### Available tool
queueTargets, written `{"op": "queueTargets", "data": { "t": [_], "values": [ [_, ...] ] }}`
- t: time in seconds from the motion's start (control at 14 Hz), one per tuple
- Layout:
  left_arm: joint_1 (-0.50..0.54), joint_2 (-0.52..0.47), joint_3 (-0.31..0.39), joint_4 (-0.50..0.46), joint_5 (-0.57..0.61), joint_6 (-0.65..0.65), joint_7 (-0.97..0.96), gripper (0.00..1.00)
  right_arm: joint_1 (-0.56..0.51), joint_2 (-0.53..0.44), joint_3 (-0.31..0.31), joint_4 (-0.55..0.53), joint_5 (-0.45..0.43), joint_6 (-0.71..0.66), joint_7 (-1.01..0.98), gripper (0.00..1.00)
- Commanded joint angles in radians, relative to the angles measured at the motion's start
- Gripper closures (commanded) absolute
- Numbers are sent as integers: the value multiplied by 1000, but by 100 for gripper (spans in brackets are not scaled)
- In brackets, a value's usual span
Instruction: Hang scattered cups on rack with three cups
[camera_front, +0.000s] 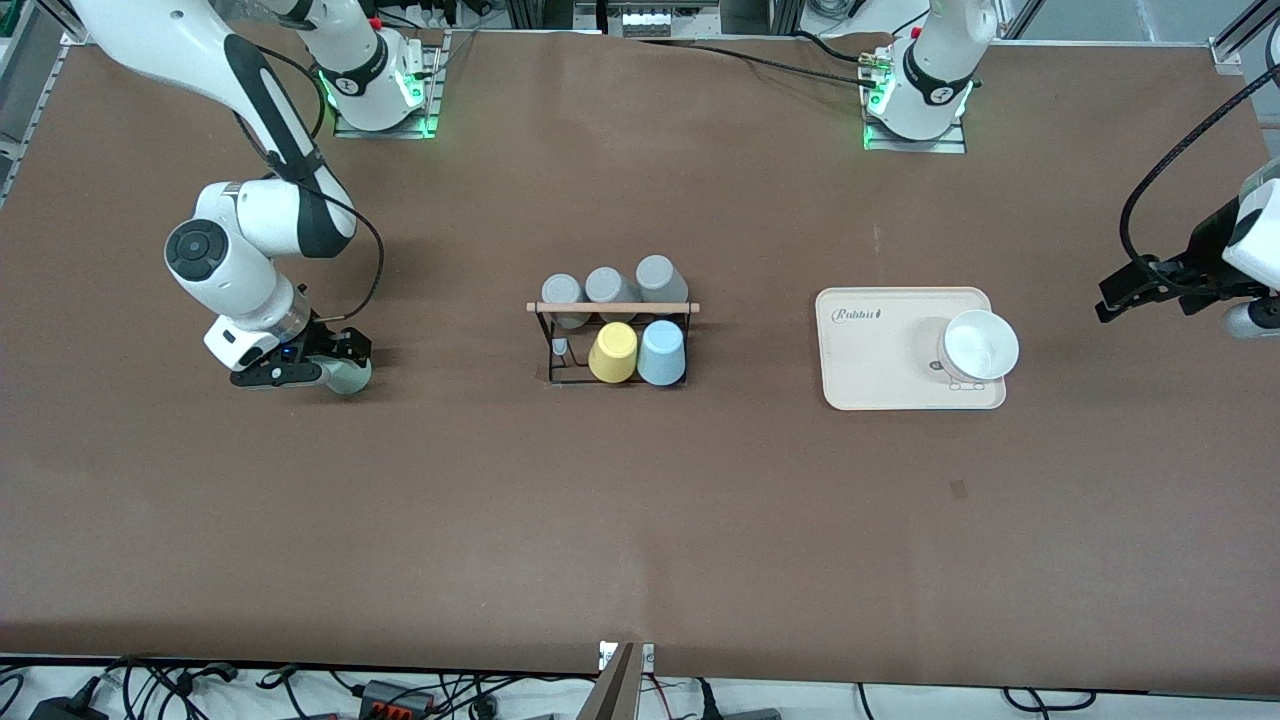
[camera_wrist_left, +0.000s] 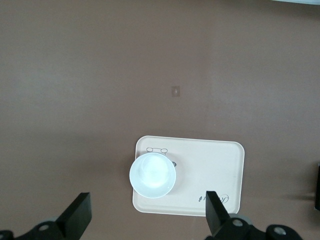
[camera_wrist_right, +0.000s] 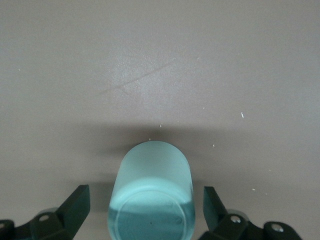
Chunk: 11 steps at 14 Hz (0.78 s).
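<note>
Brown matte tabletop (camera_front: 640, 520) spreads under both arms, with cables along the edge nearest the front camera.

Toward the right arm's end of the table, a pale sage green tapered tumbler (camera_front: 349, 377) stands upside down on the surface. In the right wrist view its long axis runs straight out from the camera, flat base toward the lens, mouth pointing away. The right gripper (camera_front: 320, 362) is down at table level around this cup, its two black fingers (camera_wrist_right: 75, 210) spread wide on either side with a gap showing between each finger and the cup wall, so it is not yet clamped.

At mid-table stands a small black wire rack with a light wooden rod across its top (camera_front: 613, 308). Three grey cups (camera_front: 610, 290) sit upside down in the row farther from the front camera. In the nearer row, a yellow cup (camera_front: 613, 352) and a light blue tapered tumbler (camera_front: 661, 352) stand inverted side by side, bases up; the peg (camera_front: 559, 347) at the right arm's end of that row is bare.

Toward the left arm's end lies a cream rectangular tray (camera_front: 870, 370), holding a white round bowl-like dish (camera_front: 980, 345) at one edge.

The left gripper (camera_front: 1135, 285) waits in the air over bare table past the tray, fingers (camera_wrist_left: 77, 215) apart and holding nothing.
</note>
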Motion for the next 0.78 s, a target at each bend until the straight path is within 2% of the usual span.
{"op": "queueTargets", "data": {
  "t": [0.0, 0.07, 0.21, 0.28, 0.5, 0.57, 0.71],
  "values": [
    [7, -15, -2, 7, -10, -6, 18, 0, -3, -9, 0, -20, 11, 18, -10, 0],
    [7, -15, -3, 10, -5, -34, 21, 0, -5, -8, 0, -20, 11, 16, -11, 0],
    [5, -2, -9, 37, -4, -55, 24, 0, -3, 0, 0, -20, 11, 16, -11, 15],
    [4, -1, -11, 38, -7, -56, 21, 0, -3, 0, 0, -20, 11, 16, -11, 26],
    [5, 1, -11, 34, -7, -56, 21, 0, -5, -6, 0, -20, 11, 10, -13, 75],
    [5, 1, -11, 34, -7, -57, 21, 0, -5, -14, 0, -18, 11, 6, -13, 88],
    [7, 1, -11, 34, -8, -59, 21, 0, -3, -52, 0, -9, 11, -23, -16, 94]
  ]
}}
